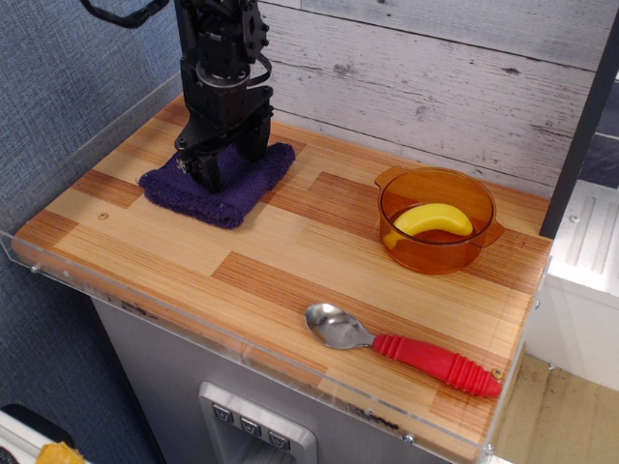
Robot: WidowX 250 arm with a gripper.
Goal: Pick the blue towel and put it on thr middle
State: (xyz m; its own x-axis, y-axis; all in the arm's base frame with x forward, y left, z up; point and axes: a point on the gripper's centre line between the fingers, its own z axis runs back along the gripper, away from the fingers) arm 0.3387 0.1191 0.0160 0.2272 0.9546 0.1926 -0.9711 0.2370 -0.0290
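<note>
The blue towel (235, 193) is a dark navy-purple fuzzy cloth, folded, lying at the back left of the striped wood tabletop. My black gripper (230, 160) points straight down onto it. Its two fingers stand apart and their tips press into the top of the cloth. The left fingertip (208, 174) is near the towel's middle and the other is toward its back edge. The middle (295, 242) of the tabletop is bare wood, to the right and in front of the towel.
An orange see-through bowl (462, 249) with a yellow banana (432, 220) in it stands at the back right. A metal spoon with a red handle (426, 356) lies near the front right edge. A clear acrylic rim (145, 309) runs around the table.
</note>
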